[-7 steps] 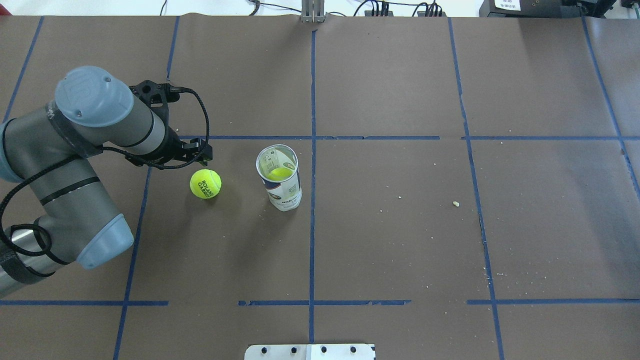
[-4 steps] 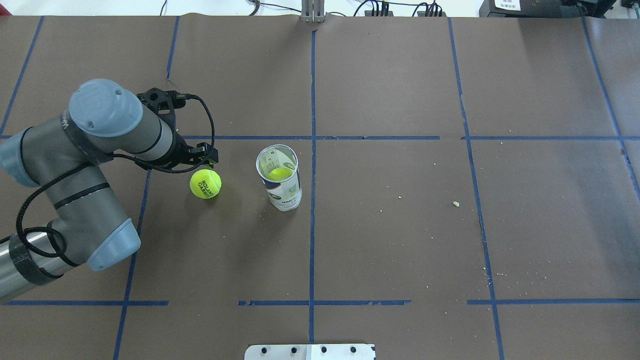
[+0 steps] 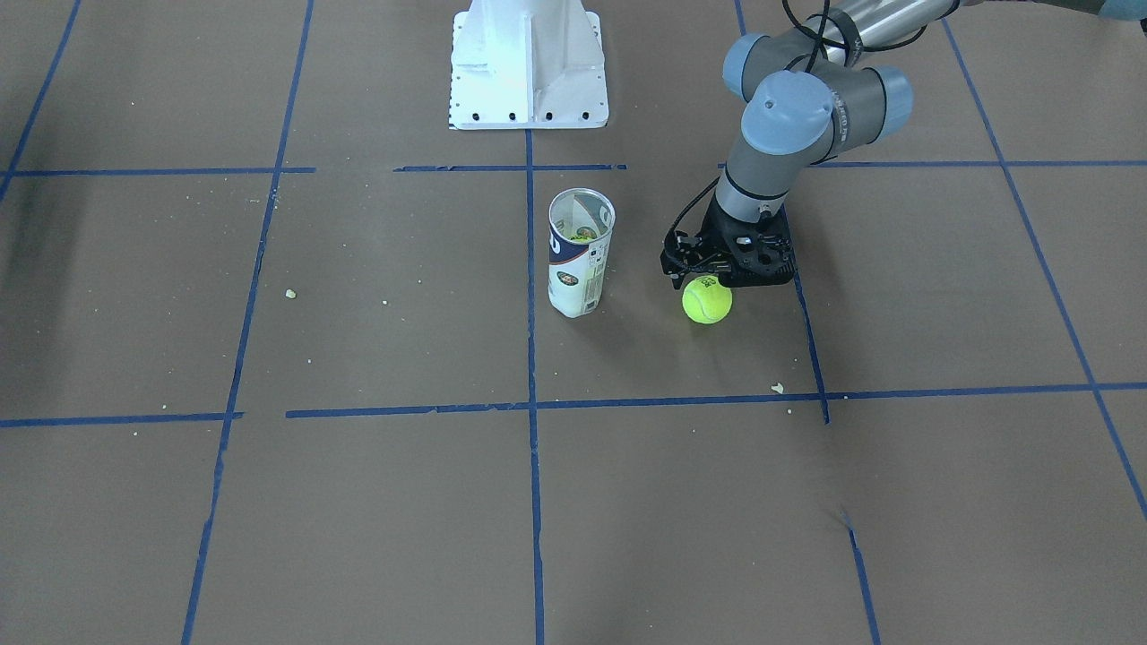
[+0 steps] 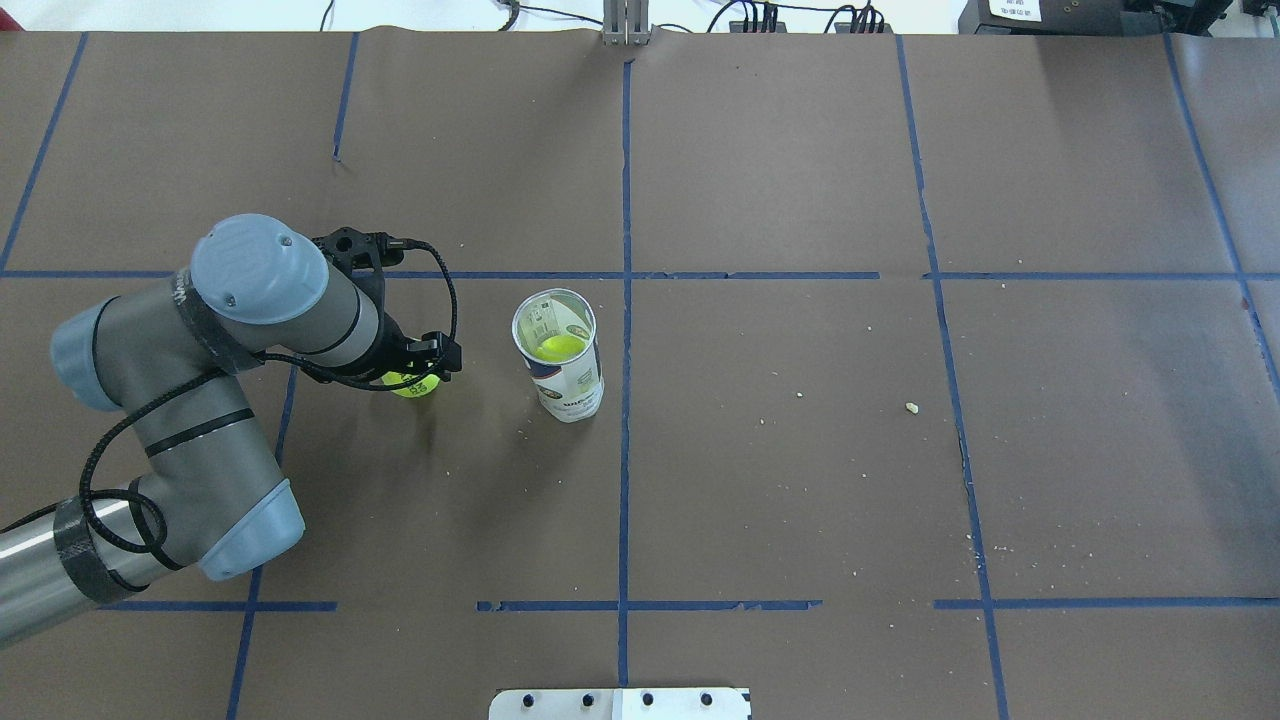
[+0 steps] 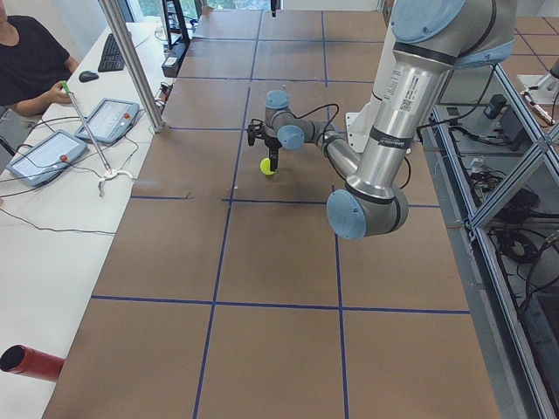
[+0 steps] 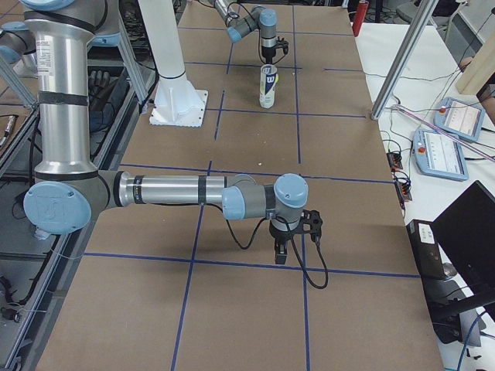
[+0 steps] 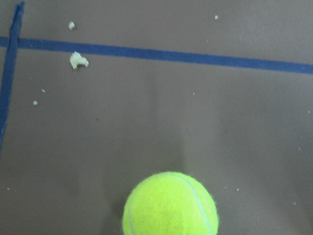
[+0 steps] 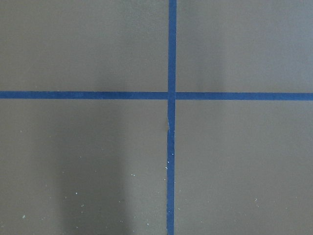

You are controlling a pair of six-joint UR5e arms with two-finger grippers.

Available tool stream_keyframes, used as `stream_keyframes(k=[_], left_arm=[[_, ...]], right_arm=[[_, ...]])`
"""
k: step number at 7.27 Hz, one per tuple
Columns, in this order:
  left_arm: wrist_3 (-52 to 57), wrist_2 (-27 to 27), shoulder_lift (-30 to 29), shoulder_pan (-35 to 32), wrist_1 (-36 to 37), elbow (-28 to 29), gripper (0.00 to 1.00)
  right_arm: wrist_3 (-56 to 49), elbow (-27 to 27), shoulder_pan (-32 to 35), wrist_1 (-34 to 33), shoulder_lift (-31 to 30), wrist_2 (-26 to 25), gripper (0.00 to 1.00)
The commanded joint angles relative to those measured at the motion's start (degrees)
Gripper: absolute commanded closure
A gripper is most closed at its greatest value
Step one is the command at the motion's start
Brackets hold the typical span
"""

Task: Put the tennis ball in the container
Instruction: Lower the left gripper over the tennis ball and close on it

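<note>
The tennis ball point(image 3: 707, 300) lies on the brown table, to the left of the container point(image 4: 557, 355) in the overhead view. The container stands upright and open-topped, with another yellow-green ball point(image 4: 560, 347) at its bottom. My left gripper point(image 3: 706, 279) hangs directly over the loose ball and points down. Its jaws look open on either side of the ball's top, and they hide most of the ball point(image 4: 411, 386) from overhead. The left wrist view shows that ball point(image 7: 170, 205) at its bottom edge. My right gripper point(image 6: 290, 249) shows only in the exterior right view, so I cannot tell its state.
The white robot base point(image 3: 529, 63) stands behind the container. Blue tape lines point(image 4: 625, 300) cross the brown table cover. Small crumbs point(image 4: 911, 407) lie to the right of the container. The right wrist view shows only a tape crossing point(image 8: 170, 95).
My left arm has swung toward the robot and to the right, bringing the gripper from beyond the ball to directly over it. The ball and the container have not moved.
</note>
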Motion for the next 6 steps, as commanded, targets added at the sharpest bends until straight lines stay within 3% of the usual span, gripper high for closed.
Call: stream_keyframes(k=[1,6], left_arm=[[0.0,0.0,0.0,0.1,-2.0,1.9,0.00],[0.5,2.4,-0.8,0.1,-2.8,3.0,0.00]], right_arm=[[0.0,0.0,0.0,0.0,0.0,0.0,0.00],[0.0,0.0,0.0,0.0,0.0,0.0,0.00]])
